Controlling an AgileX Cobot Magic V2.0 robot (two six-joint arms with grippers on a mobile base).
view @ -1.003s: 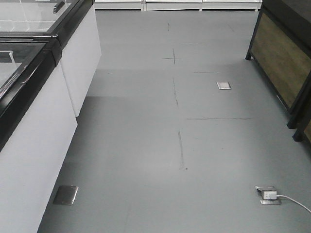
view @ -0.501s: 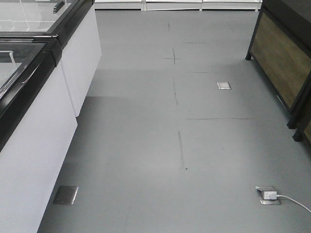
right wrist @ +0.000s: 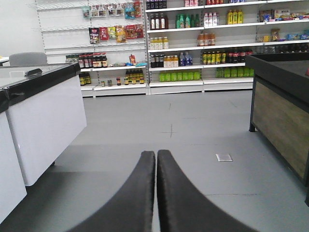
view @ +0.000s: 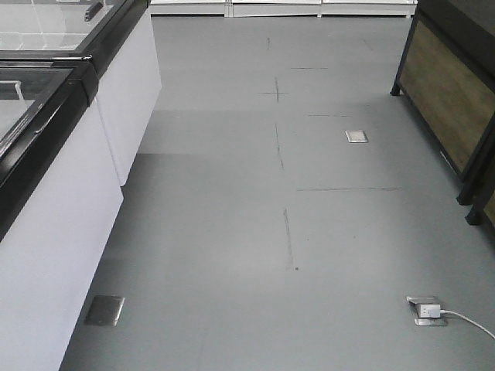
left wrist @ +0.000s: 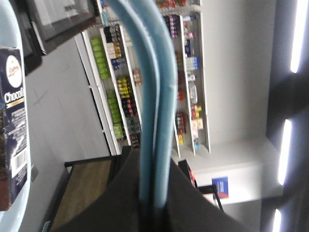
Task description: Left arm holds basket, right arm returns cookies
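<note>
While the left gripper (left wrist: 153,205) is clamped on the pale blue handle (left wrist: 155,96) of the basket (left wrist: 7,24), with the cookies (left wrist: 13,130) apparently sitting inside against its wall at the left edge of the wrist view, the right gripper (right wrist: 156,186) hangs empty with its fingers pressed together, facing the distant shelves (right wrist: 193,63). Doing this step well probably means holding the basket level and steady, then spreading the right fingers wide before reaching in to take the cookies across their narrow faces.
</note>
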